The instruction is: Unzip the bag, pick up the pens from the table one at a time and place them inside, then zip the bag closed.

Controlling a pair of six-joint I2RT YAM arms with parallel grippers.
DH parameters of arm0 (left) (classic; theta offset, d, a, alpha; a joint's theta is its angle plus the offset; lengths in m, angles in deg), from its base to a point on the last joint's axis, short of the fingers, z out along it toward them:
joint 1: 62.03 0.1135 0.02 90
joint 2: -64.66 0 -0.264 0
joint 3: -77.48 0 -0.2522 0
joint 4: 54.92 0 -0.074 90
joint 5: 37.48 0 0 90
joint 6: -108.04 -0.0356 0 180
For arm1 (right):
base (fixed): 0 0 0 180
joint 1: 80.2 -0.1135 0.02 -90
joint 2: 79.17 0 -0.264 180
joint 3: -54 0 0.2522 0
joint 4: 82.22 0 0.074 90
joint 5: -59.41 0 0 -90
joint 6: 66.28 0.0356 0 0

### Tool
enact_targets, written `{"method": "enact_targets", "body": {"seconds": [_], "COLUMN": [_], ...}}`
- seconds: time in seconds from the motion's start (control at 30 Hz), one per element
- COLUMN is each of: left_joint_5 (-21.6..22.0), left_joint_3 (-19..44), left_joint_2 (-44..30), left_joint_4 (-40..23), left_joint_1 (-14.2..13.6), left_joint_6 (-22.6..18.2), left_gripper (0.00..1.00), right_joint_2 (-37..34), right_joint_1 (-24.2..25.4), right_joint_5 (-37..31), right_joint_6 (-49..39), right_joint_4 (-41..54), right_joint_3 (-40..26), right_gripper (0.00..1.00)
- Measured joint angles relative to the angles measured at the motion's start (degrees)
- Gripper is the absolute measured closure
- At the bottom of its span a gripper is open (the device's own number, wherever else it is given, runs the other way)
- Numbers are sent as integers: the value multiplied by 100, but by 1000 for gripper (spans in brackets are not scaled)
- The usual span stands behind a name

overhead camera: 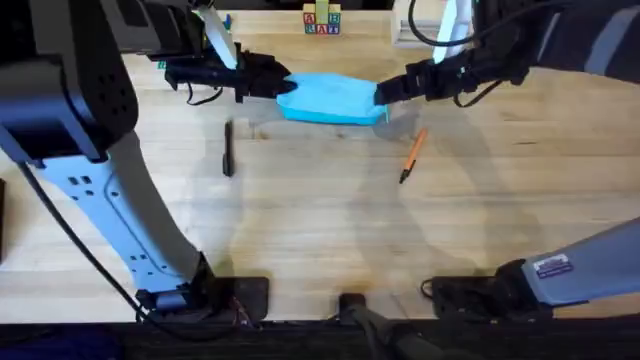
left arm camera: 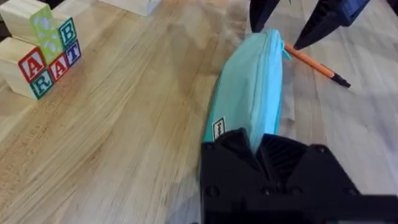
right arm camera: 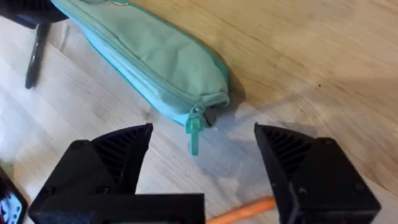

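Note:
The light blue bag (overhead camera: 330, 98) lies zipped on the table (overhead camera: 320, 230) at the back middle. My left gripper (overhead camera: 278, 84) is shut on the bag's left end; the left wrist view shows its fingers (left arm camera: 258, 144) pinching the fabric of the bag (left arm camera: 249, 81). My right gripper (overhead camera: 386, 92) hangs open at the bag's right end, its fingers (right arm camera: 118, 155) on either side of the teal zipper pull (right arm camera: 194, 134), not touching it. The black pen (overhead camera: 228, 148) lies in front of the bag's left end. The orange pen (overhead camera: 413, 155) lies in front of its right end.
Alphabet blocks (overhead camera: 322, 20) stand stacked at the table's back edge behind the bag, also in the left wrist view (left arm camera: 43, 50). A white object (overhead camera: 415, 28) sits at the back right. The wide wooden front half of the table holds only the arm bases.

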Motion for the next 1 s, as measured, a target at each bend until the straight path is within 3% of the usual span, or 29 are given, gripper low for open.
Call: {"method": "enact_targets", "body": {"seconds": [0.3, 0.47, 0.5, 0.67, 1.0], "left_joint_5": [0, 0, 0, 0, 0], "left_joint_3": [0, 0, 0, 0, 0], "left_joint_2": [0, 0, 0, 0, 0], "left_joint_4": [0, 0, 0, 0, 0], "left_joint_1": [0, 0, 0, 0, 0], "left_joint_6": [0, 0, 1, 0, 0], "left_gripper": [959, 959, 959, 958, 959], "right_joint_2": [-125, -125, -125, -125, -125], "right_joint_1": [0, 0, 0, -38, -209], "right_joint_5": [-2, 0, 0, 0, -2], "right_joint_6": [75, 101, 120, 151, 160], "right_joint_4": [-76, -73, -72, -73, -107], "right_joint_3": [2, 0, 0, 0, 0], "right_gripper": [18, 142, 230, 338, 448]}}
